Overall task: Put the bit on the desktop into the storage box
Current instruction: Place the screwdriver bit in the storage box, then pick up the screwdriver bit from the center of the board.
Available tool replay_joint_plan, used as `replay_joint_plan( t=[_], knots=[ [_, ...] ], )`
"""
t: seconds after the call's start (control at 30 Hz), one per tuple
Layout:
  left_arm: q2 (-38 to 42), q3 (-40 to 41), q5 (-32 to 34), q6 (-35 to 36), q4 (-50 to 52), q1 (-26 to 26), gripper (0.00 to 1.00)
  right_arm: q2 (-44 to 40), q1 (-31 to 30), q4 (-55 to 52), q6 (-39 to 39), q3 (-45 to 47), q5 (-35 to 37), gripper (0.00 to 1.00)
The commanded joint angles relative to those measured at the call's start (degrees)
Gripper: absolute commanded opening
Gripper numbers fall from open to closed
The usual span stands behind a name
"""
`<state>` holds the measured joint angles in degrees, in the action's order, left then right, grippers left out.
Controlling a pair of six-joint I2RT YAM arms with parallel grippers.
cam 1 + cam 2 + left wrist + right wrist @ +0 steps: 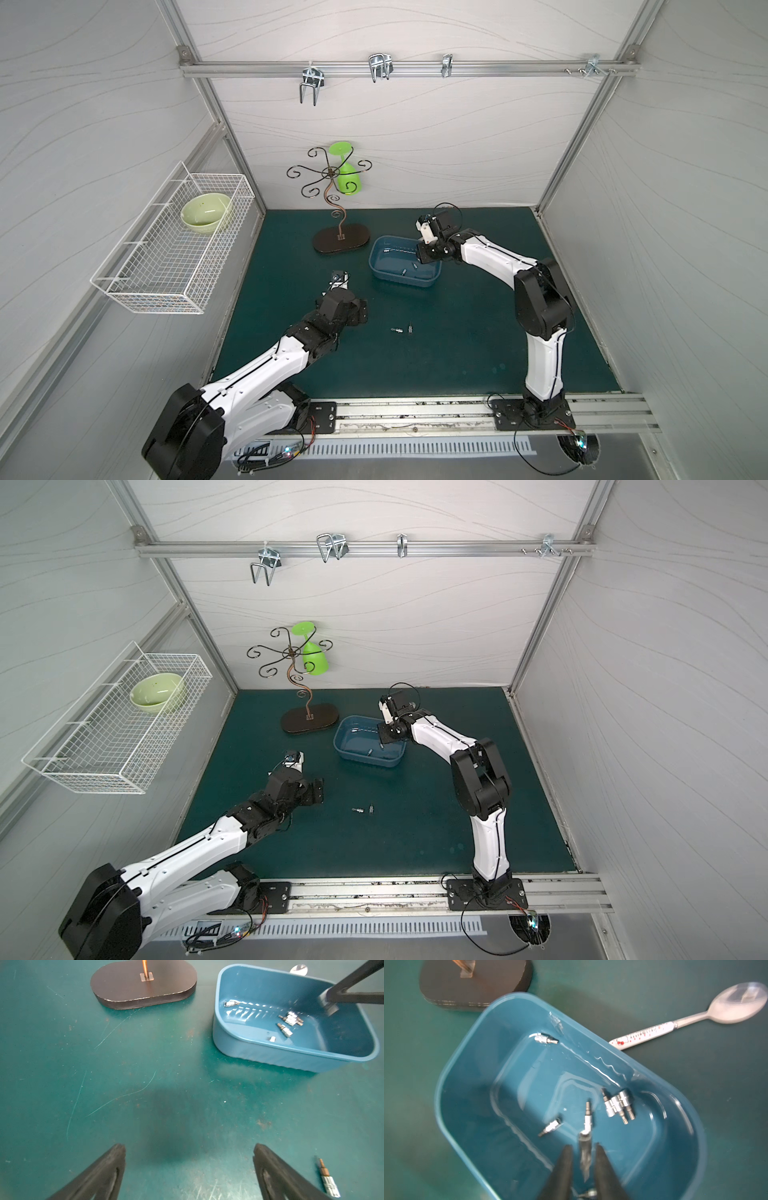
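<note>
**Item:** small silver steel socket bits with short hex shanks.

**Stowed:** several are already lying in the shallow blue plastic storage box (270,1057).

**Outstanding:** two loose bits (397,330) are lying on the dark teal matte desktop (457,353), on the arm-base side of the box and well apart from it.

**right gripper** (583,1146): you are holding it over the box with the jaws slightly parted. A blurred bit (585,1155) is showing between them with a sliver of gap on each side, so it is reading as let go rather than pinched.

**left gripper** (188,1148): you are hovering it low over bare desktop, jaws spread wide, with nothing between them.

**Governing relation:** one loose bit (328,1178) is lying just outside one left finger, not in the gap. Its long axis is running roughly along the fingers' reach, so the jaws would be closing across its narrow width. The left arm is much the nearer. You are probably needing only a short sideways shift before descending.
</note>
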<state>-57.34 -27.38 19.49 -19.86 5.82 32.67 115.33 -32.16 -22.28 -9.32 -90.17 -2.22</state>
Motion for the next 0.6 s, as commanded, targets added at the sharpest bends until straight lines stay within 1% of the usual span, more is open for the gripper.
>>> replay_joint_plan(
  t=[0.0,0.17,0.27,0.47,0.57],
  knots=[
    [1.98,0.47,-1.41,0.95,-2.91,-0.15,0.99,-0.99,0.46,0.61,-0.88,-0.58,-0.07,0.43],
    [2.93,0.8,-2.42,1.4,-2.98,-0.15,0.99,-6.58,0.98,2.23,-2.01,4.66,-0.28,0.49],
    [2.93,-1.0,-3.47,1.23,-0.17,-0.08,0.99,-11.32,1.4,3.87,-3.03,9.6,-0.51,0.52],
    [3.46,-5.04,-6.85,-2.89,7.31,0.62,0.99,-22.12,2.17,8.4,-4.87,21.86,-0.72,0.6],
    [2.74,-6.59,-6.97,-5.44,10.02,3.09,0.99,-28.17,2.36,11.37,-4.91,28.77,0.28,0.66]
  ],
)
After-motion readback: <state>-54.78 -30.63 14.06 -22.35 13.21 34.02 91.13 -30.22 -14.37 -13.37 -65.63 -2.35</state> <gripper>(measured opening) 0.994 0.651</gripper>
